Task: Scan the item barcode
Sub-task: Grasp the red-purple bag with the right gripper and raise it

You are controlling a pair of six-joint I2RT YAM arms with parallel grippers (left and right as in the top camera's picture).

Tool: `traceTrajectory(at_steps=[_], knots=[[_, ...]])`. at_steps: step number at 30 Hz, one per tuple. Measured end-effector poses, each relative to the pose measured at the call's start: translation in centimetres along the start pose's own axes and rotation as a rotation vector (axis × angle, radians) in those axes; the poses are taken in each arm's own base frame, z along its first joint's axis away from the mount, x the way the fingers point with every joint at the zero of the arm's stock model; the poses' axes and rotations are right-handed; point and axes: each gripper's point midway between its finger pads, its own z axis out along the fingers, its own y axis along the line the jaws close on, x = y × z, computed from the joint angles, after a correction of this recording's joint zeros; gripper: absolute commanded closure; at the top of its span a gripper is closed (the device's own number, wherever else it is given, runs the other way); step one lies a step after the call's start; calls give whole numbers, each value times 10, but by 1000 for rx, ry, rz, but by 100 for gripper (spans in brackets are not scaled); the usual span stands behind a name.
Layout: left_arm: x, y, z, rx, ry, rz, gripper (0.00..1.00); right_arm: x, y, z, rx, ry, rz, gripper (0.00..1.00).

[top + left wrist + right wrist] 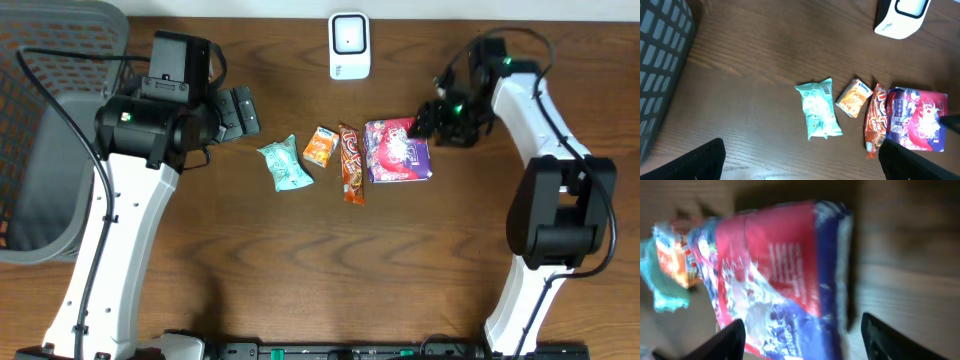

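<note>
Four snack items lie in a row on the wooden table: a teal packet (285, 165) (819, 107), a small orange packet (320, 147) (855, 97), a long red-orange bar (350, 162) (875, 120) and a red-and-blue packet (398, 152) (917, 120) (780, 275). A white scanner (349, 45) (902, 17) stands at the back. My right gripper (425, 122) (802, 330) is low over the red-and-blue packet's right end, open, its fingers straddling the packet with a gap on one side. My left gripper (240, 110) (801, 152) hangs open and empty left of the row.
A grey mesh basket (50, 150) (660, 60) fills the table's left side. Bare wood lies in front of the row of items and between the left gripper and the teal packet.
</note>
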Motion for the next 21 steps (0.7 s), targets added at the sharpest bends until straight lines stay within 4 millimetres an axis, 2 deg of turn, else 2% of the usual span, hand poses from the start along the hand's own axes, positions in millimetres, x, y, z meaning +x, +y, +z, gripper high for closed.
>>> traceTrajectory(at_steps=[2, 5, 6, 9, 10, 16, 21], knots=[[0, 0, 0, 0, 0, 0, 2, 4, 1, 14, -52, -4, -14, 38], [0, 0, 0, 1, 0, 0, 2, 12, -1, 32, -95, -6, -16, 41], [0, 0, 0, 1, 0, 0, 2, 14, -1, 37, -106, -7, -14, 48], [0, 0, 0, 1, 0, 0, 2, 19, 1, 42, -137, 2, 0, 93], [0, 0, 0, 1, 0, 0, 2, 20, 3, 43, -150, 6, 8, 99], [0, 0, 0, 0, 0, 0, 2, 21, 34, 34, -335, 41, 150, 99], [0, 0, 0, 0, 1, 0, 2, 9, 69, 7, -549, 119, 413, 99]])
